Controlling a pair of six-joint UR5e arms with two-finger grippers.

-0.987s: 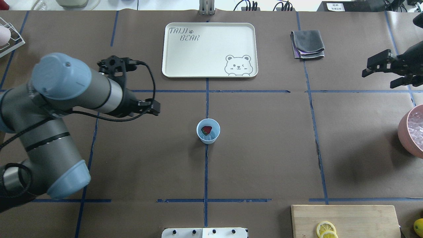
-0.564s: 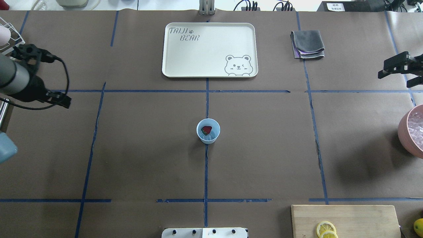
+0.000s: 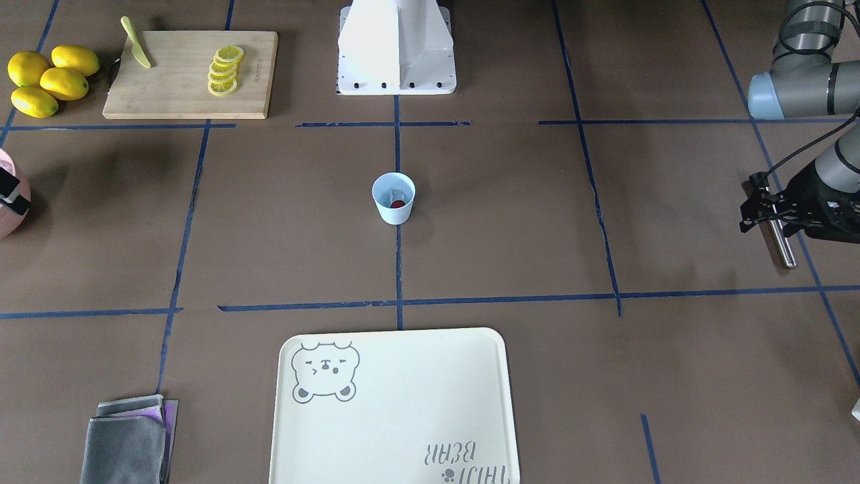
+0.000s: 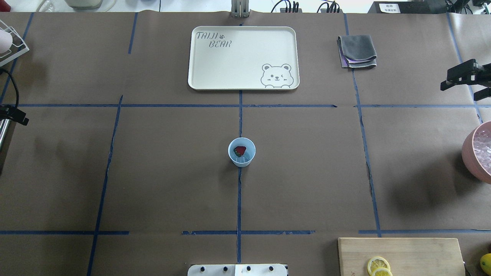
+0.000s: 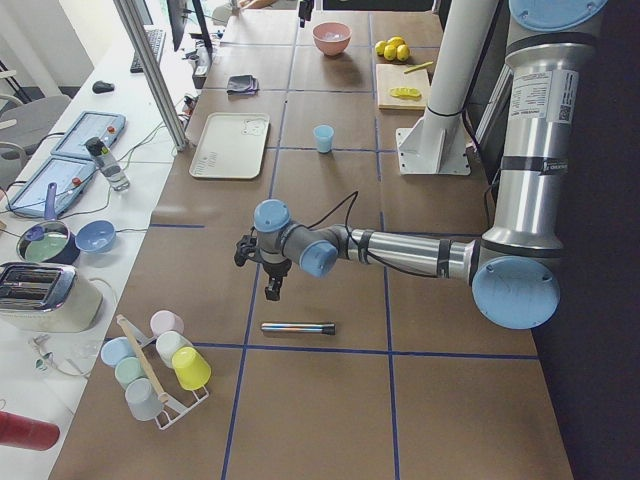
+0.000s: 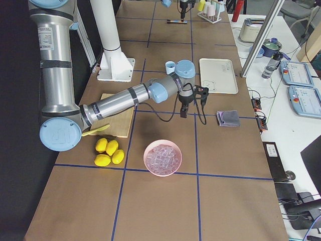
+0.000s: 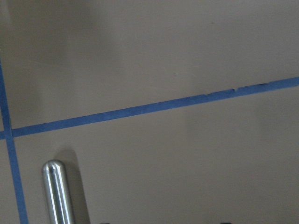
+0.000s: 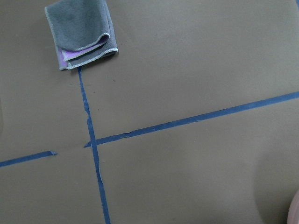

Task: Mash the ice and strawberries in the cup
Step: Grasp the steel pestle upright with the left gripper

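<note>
The cup (image 4: 241, 152) stands upright at the centre of the overhead view, on a blue tape line (image 4: 239, 199). The strawberry (image 4: 240, 150) lies in its upper half, and a pale piece of ice (image 4: 244, 158) sits just beside the berry toward the lower rim (it is hard to tell from the cup's pale inside). Both arms are well apart from the cup. The right gripper (image 4: 460, 89) hangs at the right edge of that view, higher in the frame than the pink bowl (image 4: 471, 151), with its fingers spread wide and nothing between them. The left gripper (image 5: 272, 289) points down in the middle of the exterior left view, near a metal rod (image 5: 297, 327) that lies flat on the table (image 5: 330, 420), apart from it. Its fingers are wide open, and nothing hangs from them. The bear tray (image 4: 230, 73) lies at top centre of the overhead view, with a folded grey cloth (image 4: 356, 50) to its right.
</note>
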